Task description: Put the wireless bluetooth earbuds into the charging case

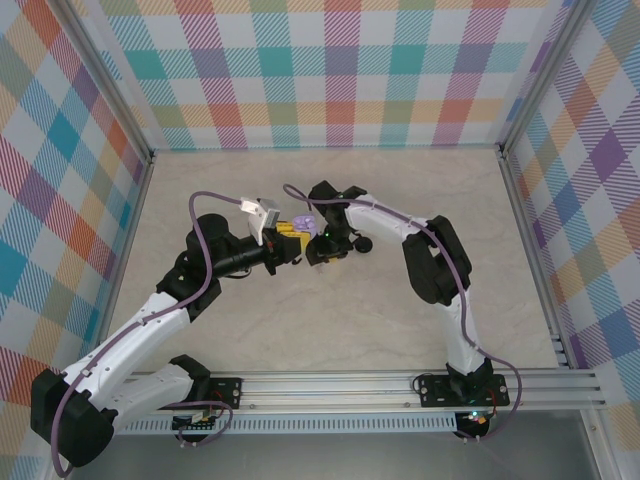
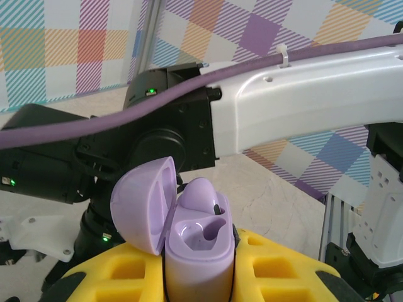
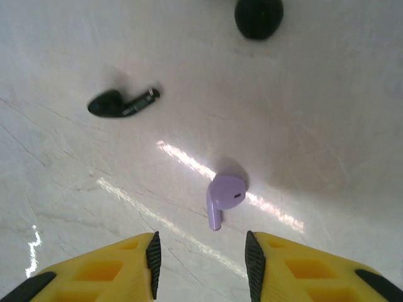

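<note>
My left gripper (image 2: 198, 274) is shut on an open lilac charging case (image 2: 196, 255), held upright between its yellow fingers with the lid (image 2: 141, 204) swung to the left. One lilac earbud (image 2: 203, 194) sits in the far slot, and the near slot is bare. In the top view this gripper (image 1: 290, 237) and case (image 1: 304, 223) meet the right gripper (image 1: 322, 252) at mid-table. My right gripper (image 3: 201, 255) stands open above the table with nothing between its fingers. Another lilac earbud (image 3: 225, 196) lies on the table just beyond its fingertips. A black earbud (image 3: 121, 103) lies farther off to the left.
A round black case (image 3: 258, 16) rests on the pale marbled table (image 3: 327, 113) at the top of the right wrist view. The right arm's white link (image 2: 302, 94) and black wrist (image 2: 164, 126) cross close behind the held case. Checked walls (image 1: 330, 70) enclose the table.
</note>
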Controlling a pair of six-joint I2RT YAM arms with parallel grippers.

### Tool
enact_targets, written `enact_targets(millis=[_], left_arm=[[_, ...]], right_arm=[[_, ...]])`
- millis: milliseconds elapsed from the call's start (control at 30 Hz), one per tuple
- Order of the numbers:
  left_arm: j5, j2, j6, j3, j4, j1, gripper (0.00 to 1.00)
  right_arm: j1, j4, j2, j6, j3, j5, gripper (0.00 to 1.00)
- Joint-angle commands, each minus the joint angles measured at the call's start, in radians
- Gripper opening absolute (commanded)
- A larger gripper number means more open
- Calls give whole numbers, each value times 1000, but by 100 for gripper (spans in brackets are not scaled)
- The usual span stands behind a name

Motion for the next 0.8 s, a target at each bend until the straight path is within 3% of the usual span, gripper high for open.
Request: enact_targets(millis=[0,400,767], left_arm=[[5,-15,-9,20,34,-13,19],[3,-20,-9,19,29,-12,19],[1,-22,-6,19,26,-13,19]], right_arm=[[16,-60,46,13,55,46,45],[36,-132,130,27,153,118,46],[48,-168,174,29,203,153,38]])
